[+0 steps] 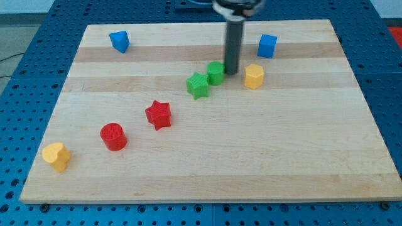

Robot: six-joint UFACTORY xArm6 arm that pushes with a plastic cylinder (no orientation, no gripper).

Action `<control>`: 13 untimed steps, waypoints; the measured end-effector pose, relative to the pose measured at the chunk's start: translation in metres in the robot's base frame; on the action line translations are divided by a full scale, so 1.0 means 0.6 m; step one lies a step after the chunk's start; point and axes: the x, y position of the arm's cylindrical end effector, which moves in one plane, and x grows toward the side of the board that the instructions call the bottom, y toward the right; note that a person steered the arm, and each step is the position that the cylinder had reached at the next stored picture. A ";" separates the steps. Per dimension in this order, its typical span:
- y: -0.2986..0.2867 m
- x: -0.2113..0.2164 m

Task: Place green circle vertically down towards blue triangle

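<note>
The green circle [215, 73] sits on the wooden board near the view's top centre, touching the green star [198, 85] at its lower left. My tip [231, 73] rests right against the green circle's right side. The blue triangle [119, 41] lies far off at the view's top left, near the board's top edge.
A yellow hexagon-like block [254, 76] is just right of my tip. A blue cube [267, 45] sits at the top right. A red star [158, 115], a red circle [114, 136] and a yellow heart [56, 156] trail toward the bottom left.
</note>
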 end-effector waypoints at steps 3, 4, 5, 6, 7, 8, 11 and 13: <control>-0.088 0.044; -0.236 0.002; -0.271 -0.012; -0.221 -0.038; -0.285 -0.084; -0.340 -0.084; -0.395 -0.077; -0.347 -0.079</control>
